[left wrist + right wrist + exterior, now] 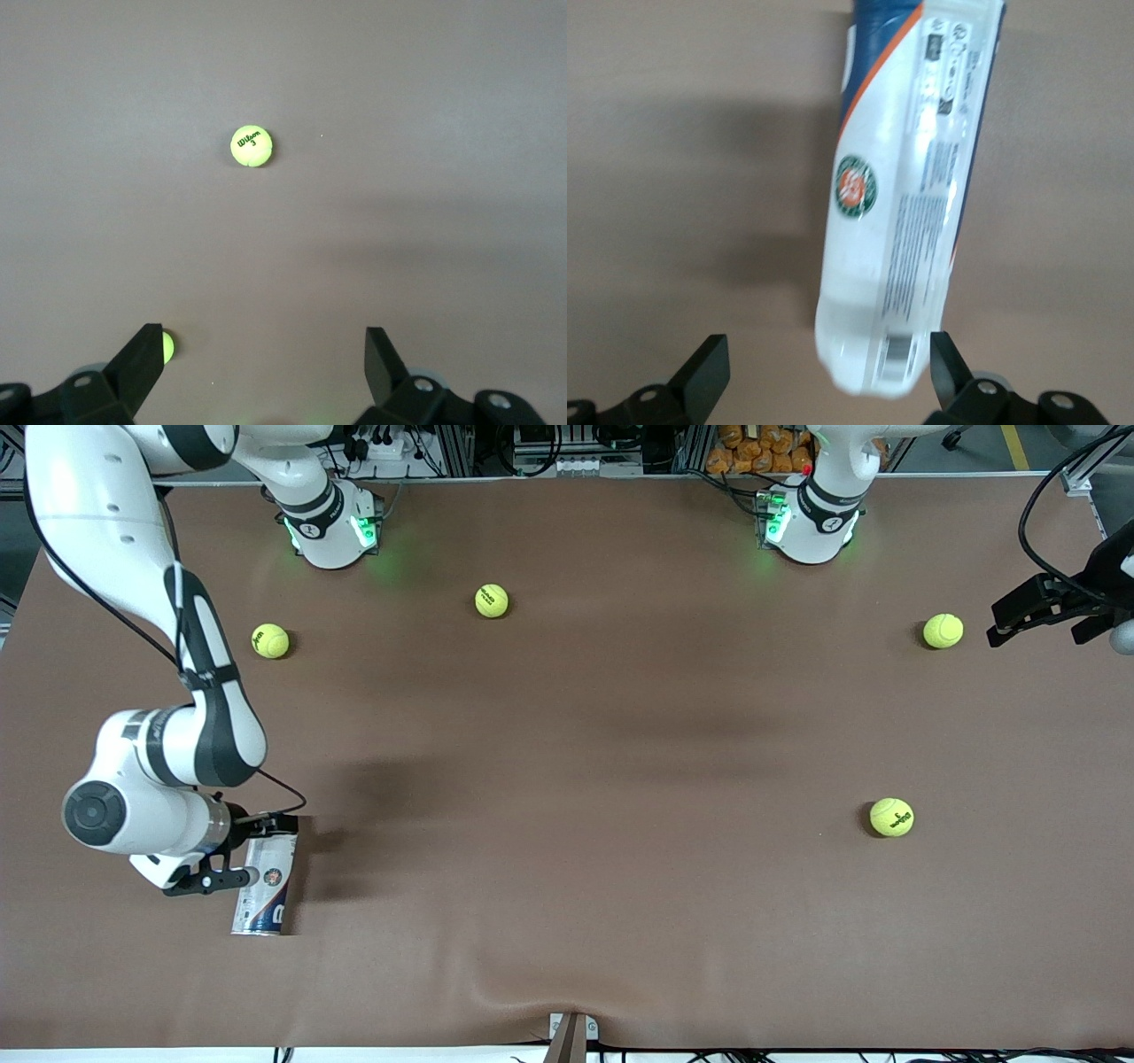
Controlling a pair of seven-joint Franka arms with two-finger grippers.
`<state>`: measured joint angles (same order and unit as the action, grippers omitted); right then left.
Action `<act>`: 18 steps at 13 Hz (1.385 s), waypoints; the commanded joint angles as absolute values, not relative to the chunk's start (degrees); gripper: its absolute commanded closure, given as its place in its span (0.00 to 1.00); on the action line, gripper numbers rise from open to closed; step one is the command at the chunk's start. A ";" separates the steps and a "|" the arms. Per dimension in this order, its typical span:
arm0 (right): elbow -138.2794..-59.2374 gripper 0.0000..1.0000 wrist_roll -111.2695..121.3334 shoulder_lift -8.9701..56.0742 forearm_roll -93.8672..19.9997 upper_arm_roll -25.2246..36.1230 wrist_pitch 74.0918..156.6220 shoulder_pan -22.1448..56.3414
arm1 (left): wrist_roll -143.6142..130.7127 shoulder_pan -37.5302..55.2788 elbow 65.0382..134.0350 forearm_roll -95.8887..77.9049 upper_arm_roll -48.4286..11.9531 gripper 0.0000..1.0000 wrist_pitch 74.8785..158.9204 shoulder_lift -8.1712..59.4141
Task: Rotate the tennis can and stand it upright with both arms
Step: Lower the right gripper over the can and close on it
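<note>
The tennis can (264,886) lies on its side on the brown table, near the front camera at the right arm's end. Its navy end points toward the front camera. My right gripper (246,854) is low over the can's white end, fingers open and straddling it. In the right wrist view the can (899,195) has its white end between the open fingers of the gripper (828,347), close to one fingertip (943,354). My left gripper (1036,613) waits in the air, open and empty, over the left arm's end of the table. It also shows in the left wrist view (263,343).
Several yellow tennis balls lie about the table: three (270,640) (492,600) (943,631) nearer the arms' bases, one (891,817) nearer the front camera. The left wrist view shows one ball (251,145) and another (166,345) half hidden by a finger.
</note>
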<state>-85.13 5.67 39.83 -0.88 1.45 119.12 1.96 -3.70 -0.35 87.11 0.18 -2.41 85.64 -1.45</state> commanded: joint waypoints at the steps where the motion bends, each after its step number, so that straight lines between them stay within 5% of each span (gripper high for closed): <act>1: -81.65 0.00 5.00 43.41 0.00 1.32 124.16 0.97 | -3.52 -0.97 87.19 -0.18 -2.46 0.00 84.99 -2.02; 15: -81.91 0.00 9.84 50.01 -0.70 1.41 132.18 -2.02 | -3.60 -0.88 87.10 -0.18 -2.64 0.00 85.08 -2.11; 16: -81.91 0.02 9.76 50.01 -0.88 1.41 132.88 -2.02 | -3.60 -0.88 87.10 -0.18 -2.64 0.00 85.08 -2.11; 18: -81.91 0.36 9.67 49.84 -1.05 1.41 132.89 -2.02 | -3.69 -0.88 87.10 -0.18 -2.64 0.00 85.08 -2.11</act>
